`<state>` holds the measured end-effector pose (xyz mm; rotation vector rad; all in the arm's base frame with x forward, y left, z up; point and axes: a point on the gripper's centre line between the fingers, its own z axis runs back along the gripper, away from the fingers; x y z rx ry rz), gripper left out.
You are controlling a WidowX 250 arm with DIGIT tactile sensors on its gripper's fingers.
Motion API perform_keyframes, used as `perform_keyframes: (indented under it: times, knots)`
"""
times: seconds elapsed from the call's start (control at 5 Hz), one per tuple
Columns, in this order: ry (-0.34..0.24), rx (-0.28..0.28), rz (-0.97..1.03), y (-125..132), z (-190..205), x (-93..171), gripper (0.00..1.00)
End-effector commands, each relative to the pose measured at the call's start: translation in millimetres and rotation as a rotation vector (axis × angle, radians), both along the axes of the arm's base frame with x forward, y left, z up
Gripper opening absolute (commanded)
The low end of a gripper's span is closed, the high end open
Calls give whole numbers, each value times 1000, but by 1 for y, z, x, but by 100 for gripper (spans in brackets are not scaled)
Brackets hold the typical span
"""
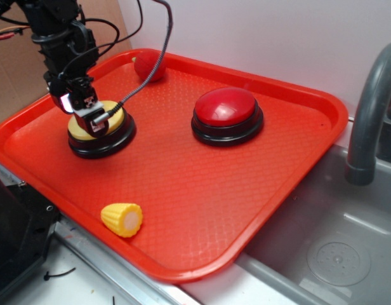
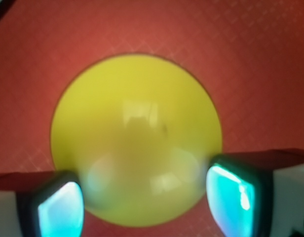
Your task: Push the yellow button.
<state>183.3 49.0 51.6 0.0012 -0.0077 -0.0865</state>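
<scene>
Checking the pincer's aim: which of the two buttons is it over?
The yellow button, at the tray's left; the pincer sits over its dome. The red button stands clear.

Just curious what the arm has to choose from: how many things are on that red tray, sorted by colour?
Yellow: 2, the yellow button under the gripper and the toy corn.
Red: 2, the red button and a red toy at the tray's far edge.
Total: 4.

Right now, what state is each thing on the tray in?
yellow button: upright, tool over its dome; pressed or not, cannot tell.
tool: open, fingers apart over the dome.
red button: upright, untouched.
toy corn: lying on its side.
red toy: at the tray's far edge.
</scene>
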Motion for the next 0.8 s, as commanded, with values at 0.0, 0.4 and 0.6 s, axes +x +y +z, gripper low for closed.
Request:
perform_keyframes:
  times: [0.0,0.4,0.6]
  knots:
    - [-42,6,38,3,55,15,100]
    - [-22,-2,55,7,68,13,100]
    - [-21,-2,62,8,76,13,100]
